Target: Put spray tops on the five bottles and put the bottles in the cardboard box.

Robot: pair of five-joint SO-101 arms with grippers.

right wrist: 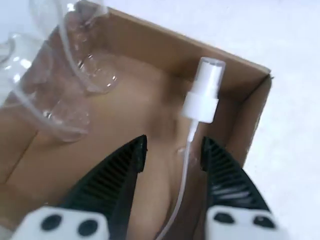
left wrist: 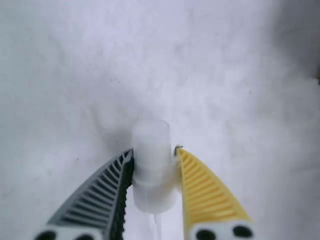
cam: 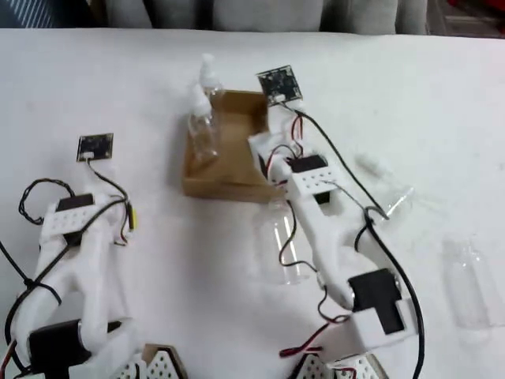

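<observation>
Left end effector point(left wrist: 153, 151) is clamped on a white spray top point(left wrist: 150, 170), with the grey finger point(left wrist: 107, 195) and the yellow finger point(left wrist: 202, 192) pressed against its two sides. It is over bare counter point(cam: 158, 79), well to the left of the cardboard box point(cam: 225, 189). Right end effector point(right wrist: 174, 141) is over the cardboard box with its black jaws apart. A second spray top point(right wrist: 202, 95) sits just ahead of them, near the box's wall, and its thin dip tube point(right wrist: 186, 160) runs back through the gap without either tip pinching it. Can't tell if it's resting on the box floor. Two capped bottles point(cam: 203, 130) stand inside the box at its left side. One bare bottle point(cam: 284, 249) lies on the counter beside the right arm, just in front of the box. Another bare bottle point(cam: 471, 284) lies well off to the right.
</observation>
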